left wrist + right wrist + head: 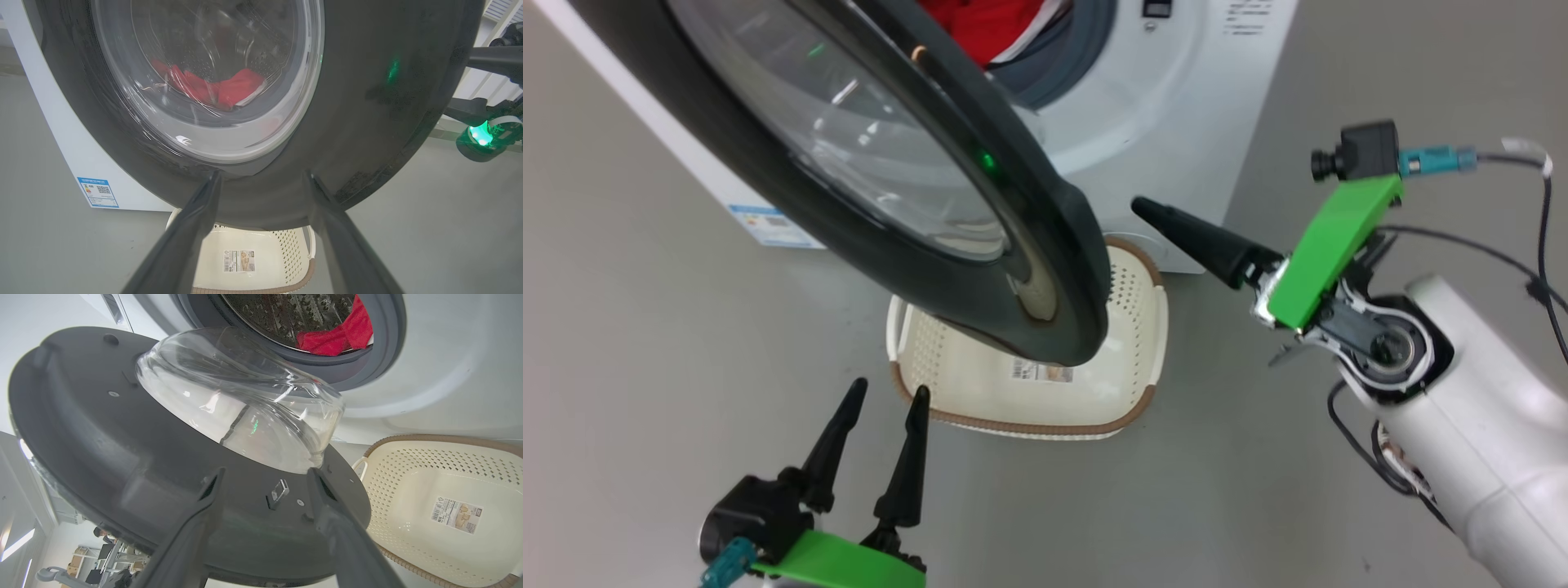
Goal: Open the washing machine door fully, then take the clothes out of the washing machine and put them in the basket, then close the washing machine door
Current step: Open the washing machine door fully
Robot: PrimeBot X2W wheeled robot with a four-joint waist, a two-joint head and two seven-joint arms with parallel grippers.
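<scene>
Door stands ajar, both grippers released.
The door (1054, 237) fills the head view's upper left, overhanging the basket (1145, 327) at centre. Red clothes (980, 24) lie in the washer (1176, 106) at the top edge. The left gripper (889, 390), lower left, is spread and empty. The right gripper (265, 475) is parted, grasping nothing, and points at the door's inner face.

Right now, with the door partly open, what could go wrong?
1. The washing machine door hangs over the basket, so the clothes may catch on it unless it opens wider.
2. Swinging wider, it may strike the open left jaws near its outer face.
3. The right jaws are open, holding nothing, so the door might drift back.
</scene>
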